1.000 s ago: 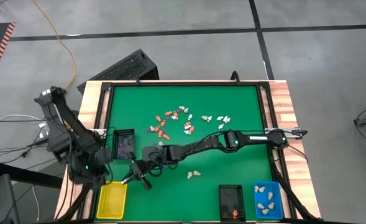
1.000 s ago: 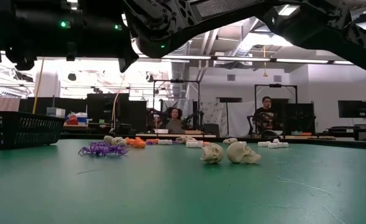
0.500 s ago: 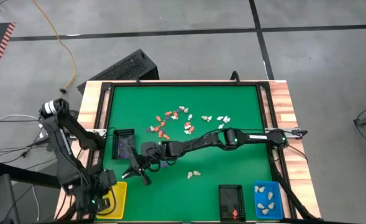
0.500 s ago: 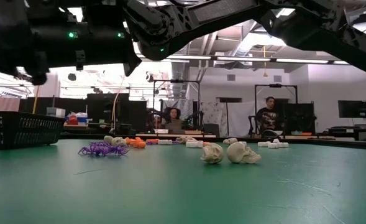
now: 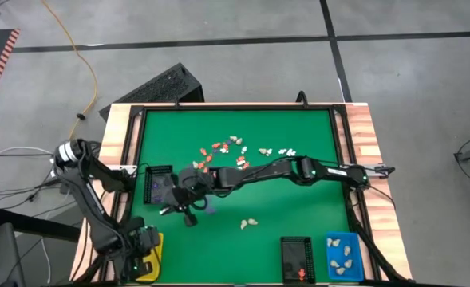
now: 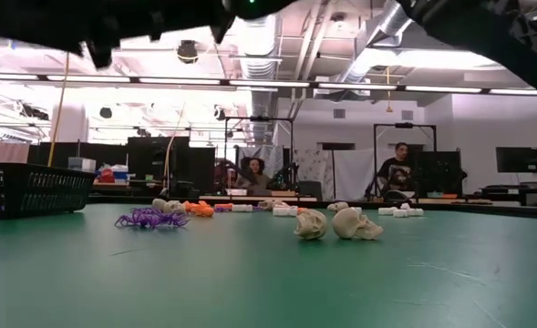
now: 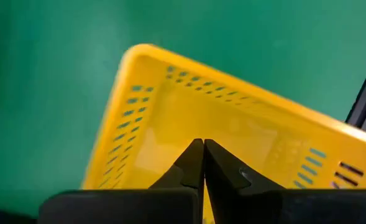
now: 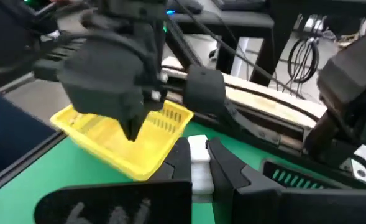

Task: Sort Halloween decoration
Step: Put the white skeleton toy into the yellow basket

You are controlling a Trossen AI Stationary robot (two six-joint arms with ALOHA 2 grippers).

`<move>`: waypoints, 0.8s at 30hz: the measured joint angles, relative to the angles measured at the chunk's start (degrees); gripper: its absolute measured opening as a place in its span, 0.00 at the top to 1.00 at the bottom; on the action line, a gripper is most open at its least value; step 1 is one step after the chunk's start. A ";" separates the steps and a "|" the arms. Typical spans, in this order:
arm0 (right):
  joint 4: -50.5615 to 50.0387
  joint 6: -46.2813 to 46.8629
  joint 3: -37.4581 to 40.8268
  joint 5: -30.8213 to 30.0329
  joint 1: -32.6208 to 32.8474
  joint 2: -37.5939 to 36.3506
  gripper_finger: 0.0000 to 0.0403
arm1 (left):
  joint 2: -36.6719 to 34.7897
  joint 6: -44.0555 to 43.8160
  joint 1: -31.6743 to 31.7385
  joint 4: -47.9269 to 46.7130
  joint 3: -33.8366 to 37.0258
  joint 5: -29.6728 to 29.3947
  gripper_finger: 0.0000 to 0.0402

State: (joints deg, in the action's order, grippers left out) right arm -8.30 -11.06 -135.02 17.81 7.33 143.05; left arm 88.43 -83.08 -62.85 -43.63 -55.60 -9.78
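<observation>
Since the earlier frame, left gripper (image 7: 202, 163) has withdrawn over the yellow tray (image 7: 189, 127), fingers shut, empty. Right gripper (image 8: 199, 163) pinches a white figurine (image 8: 198, 163), carrying it. Other figurines (image 5: 233, 155) lie mid-mat. Next: release the white figurine.

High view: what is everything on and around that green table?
table: one, green, centre
mixed figurines: scattered cluster, orange, white, cream; mid-table
skulls: two, cream, nearer the front
spiders: purple, count unclear, left of the skulls
yellow tray: one, front left corner
left black tray: one, holds purple pieces
front black tray: one, holds an orange piece
blue tray: one, front right, holds cream skulls
crate: one, black, on the floor behind
people: two, seated, far room
left gripper: shut, over the yellow tray
right gripper: shut on a white figurine, by the left black tray
</observation>
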 joint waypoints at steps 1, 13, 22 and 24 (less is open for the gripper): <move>-0.05 -0.38 0.00 0.02 0.20 -0.29 0.91 | 0.39 0.78 0.30 1.01 0.24 -0.18 1.00; -2.30 -1.09 0.07 -1.77 1.30 -0.29 0.91 | 0.82 7.50 3.69 3.93 0.29 -6.58 1.00; -3.72 -1.00 0.07 -1.80 1.36 -0.29 0.91 | 0.82 16.45 8.54 5.78 0.29 -9.01 1.00; -3.83 -0.99 0.07 -1.80 1.36 -0.29 0.91 | 0.62 16.65 8.78 5.57 0.29 -7.94 1.00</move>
State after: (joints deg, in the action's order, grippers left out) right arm -12.12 -12.05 -134.96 16.01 8.69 142.76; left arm 89.05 -66.44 -54.07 -38.07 -55.31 -17.73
